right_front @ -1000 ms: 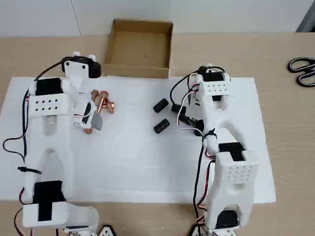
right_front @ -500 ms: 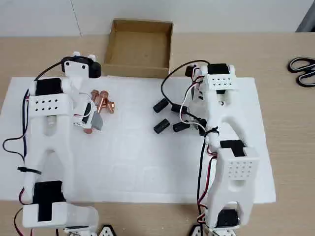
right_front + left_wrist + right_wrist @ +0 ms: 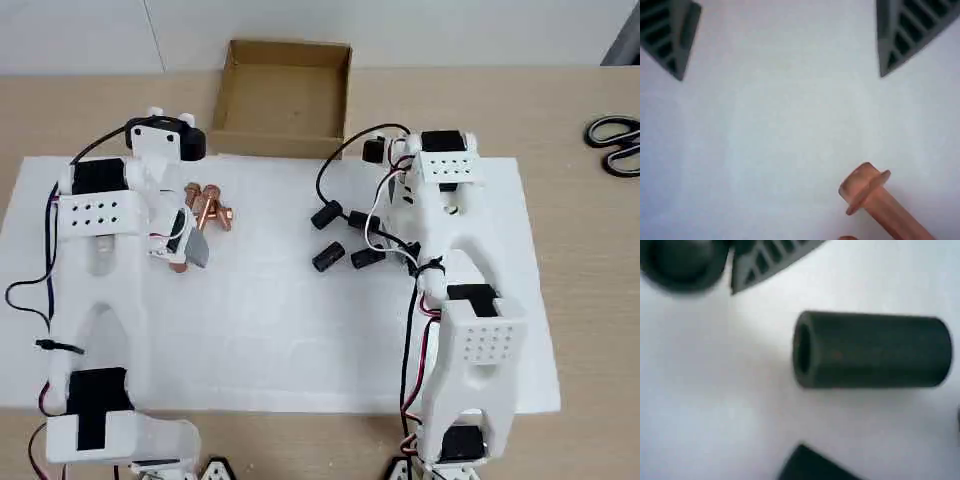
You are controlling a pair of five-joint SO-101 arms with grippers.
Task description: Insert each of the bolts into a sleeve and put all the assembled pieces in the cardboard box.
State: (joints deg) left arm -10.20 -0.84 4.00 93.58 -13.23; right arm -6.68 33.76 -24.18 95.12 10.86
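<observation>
Centring the left tool (image 3: 785, 40), jaws spread wide, over the shank of the bolt (image 3: 875, 195) lying at the left should give a square grip. Sleeves (image 3: 328, 257) lie right of centre by the right tool (image 3: 765, 262), whose state I cannot tell; the cardboard box (image 3: 280, 145) sits far.

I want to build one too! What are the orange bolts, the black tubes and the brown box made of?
The bolts look like metal with a coppery finish: smooth, with bright glints, though coated plastic is possible. The tubes look like black plastic or rubber: dull, no shine. The box is plain brown cardboard, matte, with thin walls.
</observation>
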